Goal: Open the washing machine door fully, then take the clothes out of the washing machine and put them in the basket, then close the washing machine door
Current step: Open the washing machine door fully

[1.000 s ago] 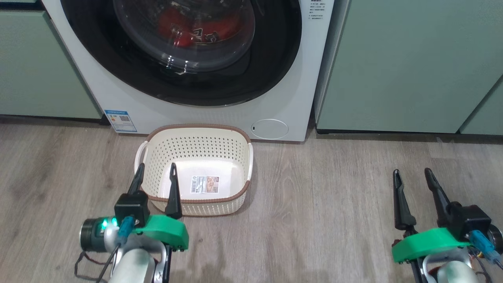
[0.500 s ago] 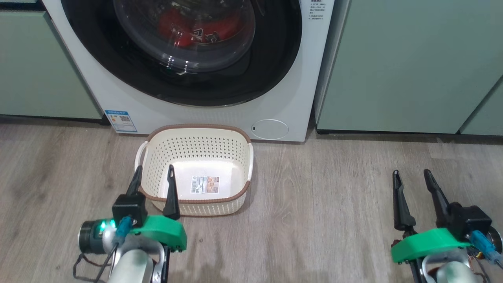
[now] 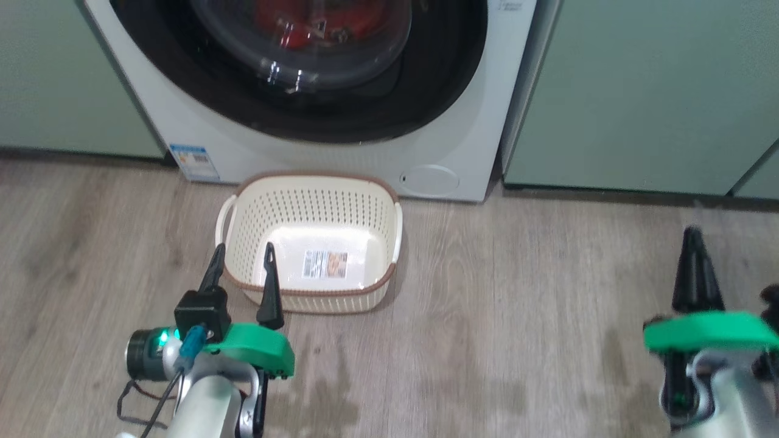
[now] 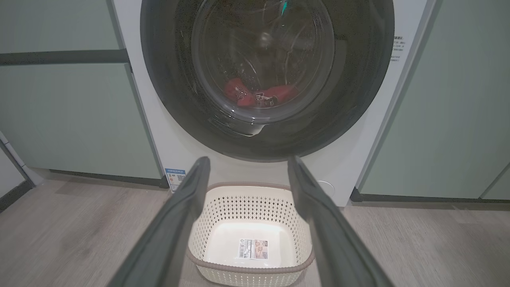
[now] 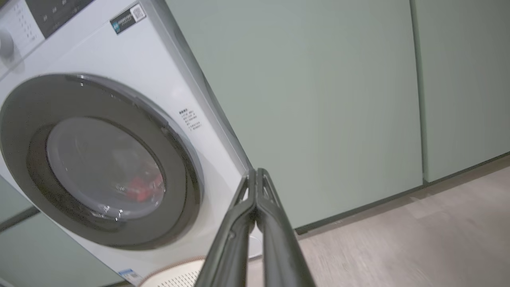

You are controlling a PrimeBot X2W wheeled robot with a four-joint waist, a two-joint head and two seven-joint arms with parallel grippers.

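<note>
The white washing machine [image 3: 182, 121] [image 4: 175, 139] [image 5: 131, 59] stands ahead with its round black-rimmed door [image 3: 438, 79] [image 4: 358, 79] [image 5: 24, 119] closed. Red clothes [image 3: 316, 18] [image 4: 259, 93] [image 5: 141, 185] show through the glass. On the floor in front sits the cream basket [image 3: 313, 243] [image 4: 249, 235] [image 5: 175, 277], holding only a label sticker. My left gripper [image 3: 241, 248] [image 4: 247, 163] hovers open over the basket's near left rim. At the lower right, well clear of the machine, my right gripper [image 3: 694, 234] [image 5: 255, 172] is shut on nothing, fingers pressed together.
Pale green cabinets [image 3: 639, 91] [image 4: 59, 111] flank the washer on both sides. Grey wood floor [image 3: 517, 304] spreads around the basket. A small round hatch [image 3: 433, 180] sits at the washer's lower right.
My right gripper has snapped shut and turned, its fingers now together. The head camera has tilted, shifting the whole picture. The left gripper stays open near the basket.
</note>
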